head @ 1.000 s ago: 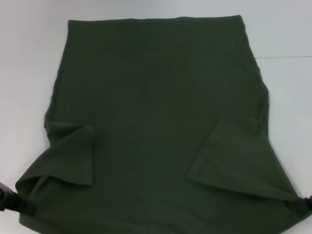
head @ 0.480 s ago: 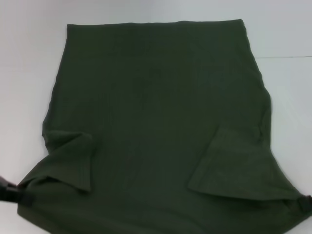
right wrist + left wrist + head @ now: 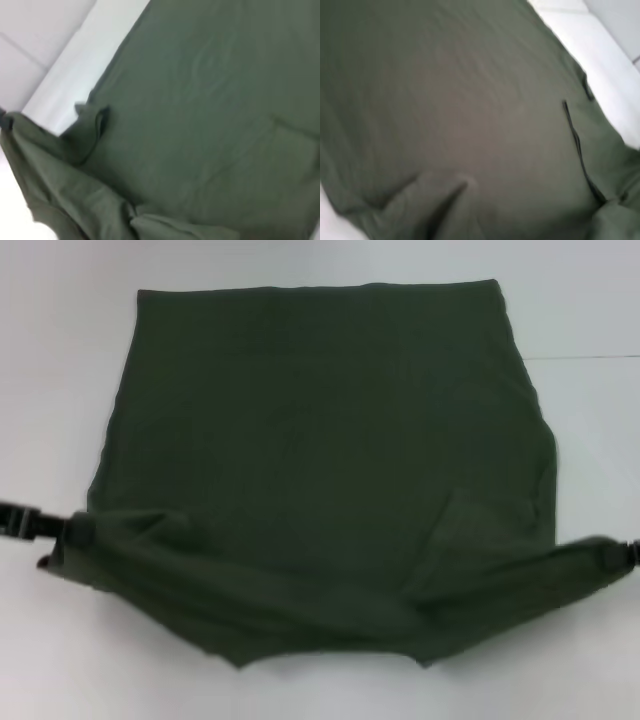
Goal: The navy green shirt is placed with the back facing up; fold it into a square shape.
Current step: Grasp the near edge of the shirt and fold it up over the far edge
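head camera high, facing down on shirt (image 3: 320,460), both wrist cameras close (sharing its cloth)

Left gripper (image 3: 62,531) and right gripper (image 3: 612,554) reach in from opposite sides, each clamped on cloth.

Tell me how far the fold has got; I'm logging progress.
Done: the shirt lies back up on the table, its sleeves folded in. In hand: the left tool and right tool each grip a near corner, lifted so the near edge hangs between them above the table. Left: lay that edge over the far part and make whatever further folds a square needs.
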Available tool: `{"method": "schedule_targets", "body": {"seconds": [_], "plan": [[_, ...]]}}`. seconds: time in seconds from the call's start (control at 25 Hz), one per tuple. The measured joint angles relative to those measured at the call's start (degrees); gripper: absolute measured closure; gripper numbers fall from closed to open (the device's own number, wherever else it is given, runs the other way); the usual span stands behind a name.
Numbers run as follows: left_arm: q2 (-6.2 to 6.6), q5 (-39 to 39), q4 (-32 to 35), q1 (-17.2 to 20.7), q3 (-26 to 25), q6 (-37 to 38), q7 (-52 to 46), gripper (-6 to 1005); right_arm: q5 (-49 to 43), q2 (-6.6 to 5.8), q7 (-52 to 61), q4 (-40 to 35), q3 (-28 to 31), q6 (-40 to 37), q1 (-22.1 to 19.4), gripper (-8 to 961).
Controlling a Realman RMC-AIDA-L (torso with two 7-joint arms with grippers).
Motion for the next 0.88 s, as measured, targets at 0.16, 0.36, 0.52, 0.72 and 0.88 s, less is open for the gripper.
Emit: {"method": "schedule_targets", "body": {"seconds": [0.16, 0.36, 0.52, 0.72, 0.88], "plan": [[0.08, -2.7, -1.1, -0.8, 0.3, -4.6, -1.7, 973, 0.8, 0.33, 0.6, 0.4, 3.8, 1.5, 0.5, 927], [0.11, -4.4, -2.9, -1.8, 0.4, -10.3, -2.2, 973, 5.2, 0.91, 1.8, 0.8, 4.7, 3.7, 0.6, 927], [0.00, -7.0, -4.2, -1.9, 0.4, -14.9, -2.2, 974, 8.4, 1.81, 2.2, 0.9, 4.7, 6.1, 0.6, 927], [-0.27, -9.0, -6.7, -1.9, 0.7, -21.4, -1.7, 974, 10.9, 3.26, 2.3, 0.9, 4.6, 11.6, 1.6, 927], [-0.57, -10.5, -9.0, -2.1, 0.8, -26.6, -1.1, 974, 13.1, 4.44, 2.1, 0.9, 4.4, 16.8, 2.1, 927]]}}
